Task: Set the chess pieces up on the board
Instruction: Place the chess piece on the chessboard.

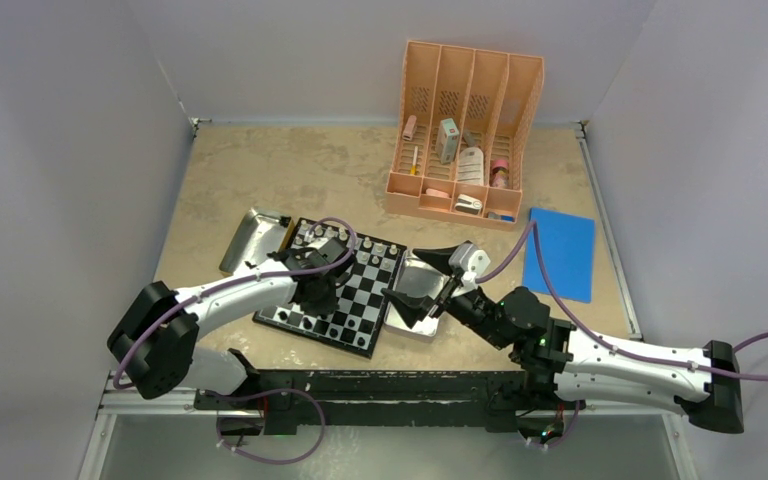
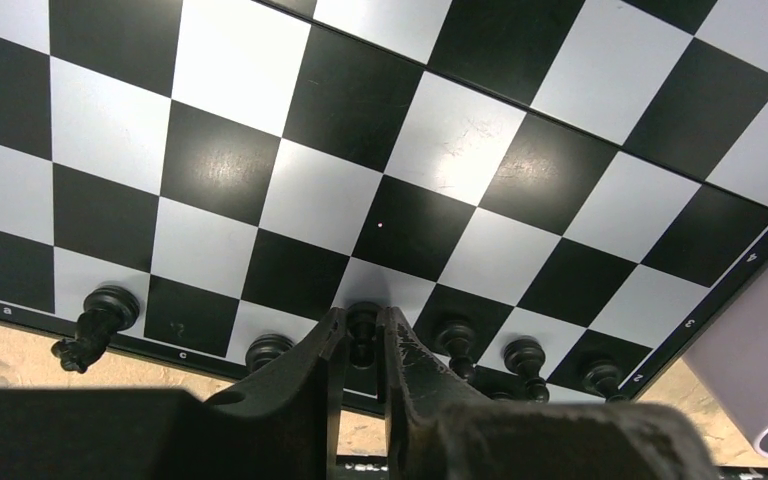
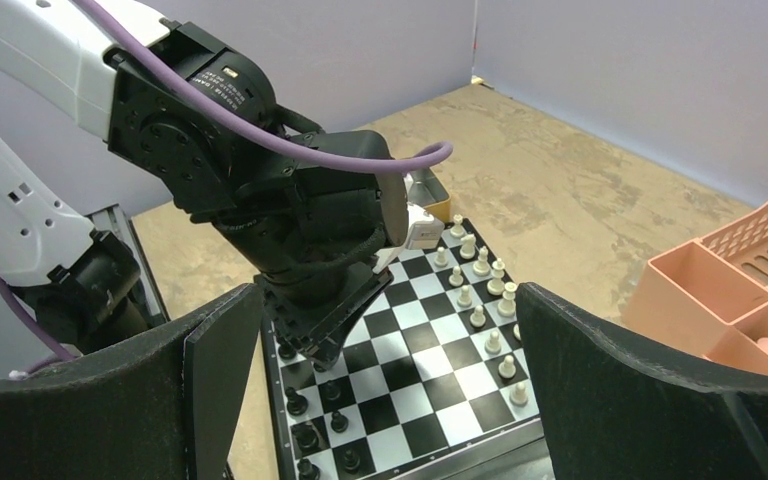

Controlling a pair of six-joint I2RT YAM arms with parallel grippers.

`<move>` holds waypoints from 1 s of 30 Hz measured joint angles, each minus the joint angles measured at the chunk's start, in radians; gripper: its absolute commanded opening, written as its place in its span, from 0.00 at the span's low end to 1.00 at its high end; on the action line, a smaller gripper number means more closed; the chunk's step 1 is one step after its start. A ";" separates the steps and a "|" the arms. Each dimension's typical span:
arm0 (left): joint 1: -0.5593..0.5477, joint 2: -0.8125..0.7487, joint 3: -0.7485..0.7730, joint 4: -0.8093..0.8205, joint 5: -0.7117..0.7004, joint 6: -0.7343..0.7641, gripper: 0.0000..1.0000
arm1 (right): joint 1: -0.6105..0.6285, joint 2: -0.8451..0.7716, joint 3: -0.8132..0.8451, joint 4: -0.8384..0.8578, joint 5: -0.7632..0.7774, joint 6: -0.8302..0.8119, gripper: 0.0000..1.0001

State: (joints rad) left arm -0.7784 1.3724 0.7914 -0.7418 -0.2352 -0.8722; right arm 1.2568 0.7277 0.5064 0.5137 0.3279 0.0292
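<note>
My left fingers (image 2: 312, 372) are standing narrowly apart around a black piece (image 2: 363, 322) in the board's (image 2: 320, 200) near row, gripping or freeing it I cannot tell, seating it upright, while my right fingers (image 3: 222, 372) are hanging spread wide beside the board, clear of the white pieces (image 3: 479, 316) lining its far side.

I see pale grey walls (image 1: 290, 50) on three sides of the tan, speckled surface (image 1: 300, 170), a metal strip (image 1: 608, 235) along its right edge, light even.
</note>
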 measured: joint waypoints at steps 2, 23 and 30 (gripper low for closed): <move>-0.002 0.000 0.002 -0.005 -0.004 0.000 0.23 | 0.000 0.002 0.000 0.000 0.000 -0.002 0.99; -0.002 -0.048 0.005 0.024 0.013 0.000 0.25 | 0.000 0.016 0.000 0.006 -0.007 0.009 0.99; -0.002 -0.048 0.008 0.025 0.018 0.001 0.29 | 0.000 0.016 0.000 0.006 -0.007 0.014 0.99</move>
State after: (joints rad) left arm -0.7803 1.3239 0.7990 -0.7170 -0.2173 -0.8715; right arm 1.2568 0.7437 0.5064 0.5194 0.3210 0.0437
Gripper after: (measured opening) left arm 0.264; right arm 0.987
